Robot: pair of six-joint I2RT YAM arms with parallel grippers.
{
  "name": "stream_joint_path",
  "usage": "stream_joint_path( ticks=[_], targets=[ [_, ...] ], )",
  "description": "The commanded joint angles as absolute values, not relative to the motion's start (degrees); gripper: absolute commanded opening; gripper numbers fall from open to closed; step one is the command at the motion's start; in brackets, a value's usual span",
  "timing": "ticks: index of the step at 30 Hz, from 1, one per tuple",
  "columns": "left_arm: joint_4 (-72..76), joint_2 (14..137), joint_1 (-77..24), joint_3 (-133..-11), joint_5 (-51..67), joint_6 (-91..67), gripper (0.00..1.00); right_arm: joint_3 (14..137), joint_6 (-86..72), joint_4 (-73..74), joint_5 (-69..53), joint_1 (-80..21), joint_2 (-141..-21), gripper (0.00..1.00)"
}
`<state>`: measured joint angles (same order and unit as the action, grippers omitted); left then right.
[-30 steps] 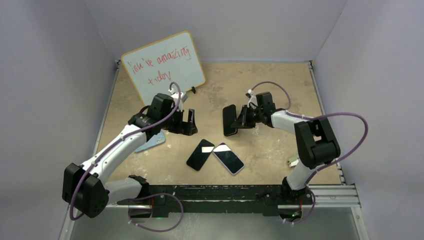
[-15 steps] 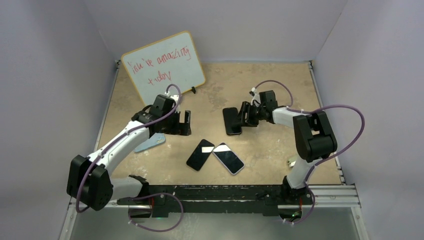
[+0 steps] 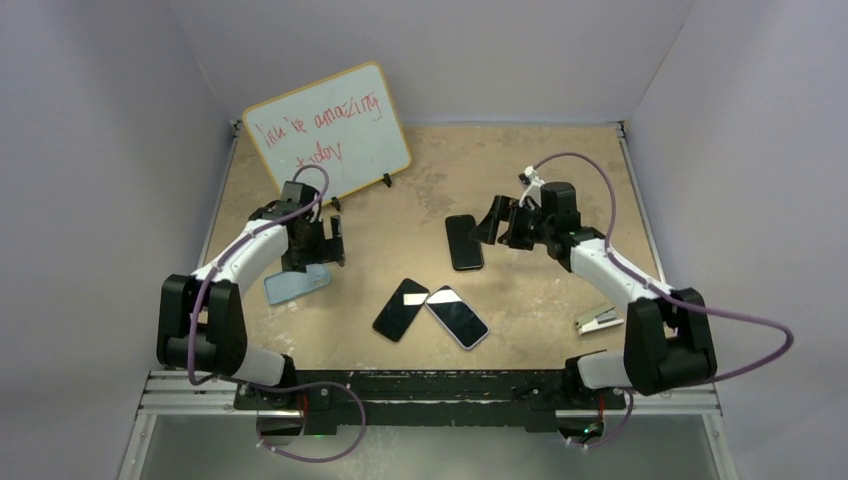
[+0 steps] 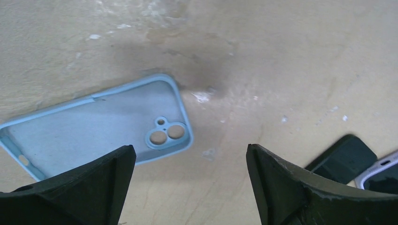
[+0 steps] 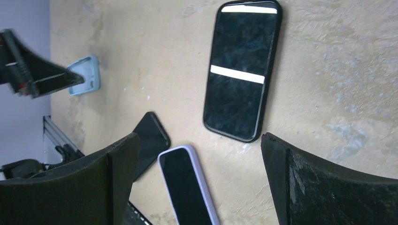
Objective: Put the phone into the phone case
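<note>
Left claw [image 3: 325, 240] [image 4: 188, 150]: fingers apart, holding nothing, hanging over the near-left part of the worktop [image 3: 540, 160]. The blue phone case [image 3: 297, 283] [image 4: 94, 122] lies flat right under it, camera cut-out end towards the gap between the fingers, near long edge partly hidden behind one finger.

Right claw [image 3: 497, 222] [image 5: 199, 138]: also wide apart and empty, just beside the dark-rimmed phone [image 3: 464, 242] [image 5: 242, 70] but not touching it. That phone lies screen up mid-worktop, well apart from the case.

Two more phones sit nearer the arm bases, top corners touching in a V: black phone [image 3: 400, 309] [image 5: 150, 140] and pale-rimmed phone [image 3: 457, 316] [image 5: 187, 187], both screen up. No phone is in the case.

Whiteboard [image 3: 330, 130] with red writing leans at the far left.
</note>
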<state>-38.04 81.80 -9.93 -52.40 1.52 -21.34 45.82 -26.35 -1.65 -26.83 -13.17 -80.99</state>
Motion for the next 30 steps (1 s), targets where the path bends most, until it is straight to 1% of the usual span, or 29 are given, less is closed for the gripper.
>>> stream_joint_path(
  ticks=[1,4,7,10,12,20,26,30],
  targets=[
    [-39.62,85.97,-6.03,-56.05,0.12,-19.52,0.9,42.56,-29.34,-3.55,-30.21,-13.28,-73.12,0.99],
    [-39.39,85.95,-4.52,-57.21,-3.44,-19.95,0.87,39.36,-30.85,-4.97,-30.67,-13.36,-67.83,0.99],
    [-37.61,86.64,-3.87,-57.22,-1.23,-20.63,0.81,37.09,-31.88,-6.41,-32.12,-13.37,-64.61,0.99],
    [-35.21,89.3,-3.87,-57.17,4.03,-20.81,0.64,36.08,-31.56,-6.57,-32.91,-13.41,-63.25,0.99],
    [-34.88,91.52,-3.87,-57.13,5.61,-21.67,0.58,35.49,-31.5,-6.67,-33.08,-13.4,-62.73,0.99],
    [-29.96,94.26,-4.16,-52.83,9.84,-25.13,0.53,32.67,-31.94,-8.87,-35.11,-13.36,-61.62,0.99],
    [-28.15,94.5,-6.15,-50.66,11.05,-26.18,0.46,30.24,-33.17,-10.41,-35.45,-13.38,-59.95,0.99],
    [-26.57,94.85,-6.86,-49.51,12.95,-26.9,0.35,30.11,-32.85,-10.03,-35.27,-13.5,-59.49,0.99]
  ],
)
